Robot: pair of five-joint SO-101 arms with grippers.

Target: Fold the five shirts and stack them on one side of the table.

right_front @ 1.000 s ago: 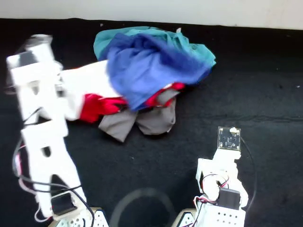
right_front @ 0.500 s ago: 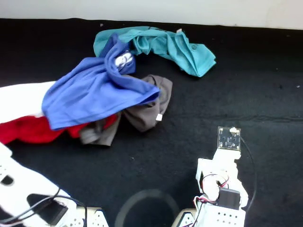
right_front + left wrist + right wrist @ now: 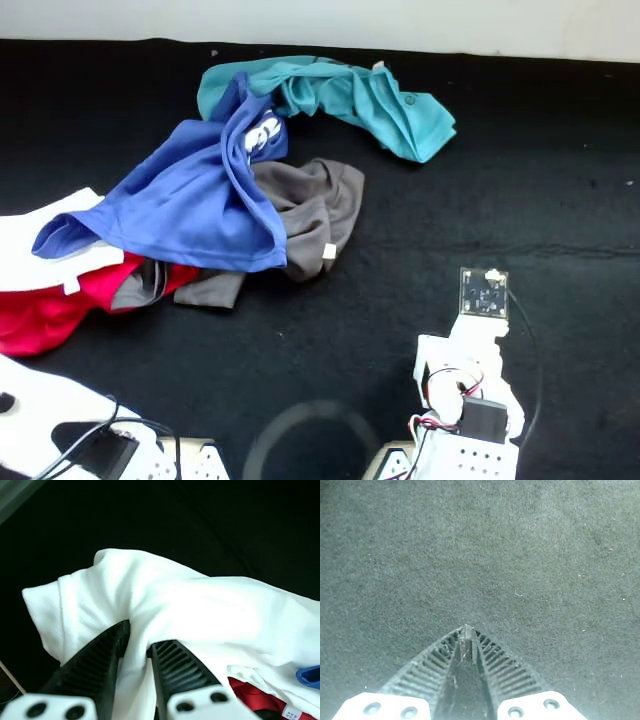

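Shirts in frame's left half: teal shirt (image 3: 345, 90) top, blue shirt (image 3: 190, 205) & grey shirt (image 3: 315, 205) ctr, red shirt (image 3: 40, 318) lower left. L gripper (image 3: 139, 637) pinches white shirt (image 3: 38, 255), left edge; R gripper (image 3: 466, 632) pressed together.

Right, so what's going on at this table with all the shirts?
The left gripper is pinching a fold of the white shirt at the left side of the table. None of the shirts is folded yet. The blue shirt lies crumpled over the grey shirt, the red shirt lies against the white one, and the teal shirt is bunched up at the far side. The right gripper is shut on nothing over bare table.
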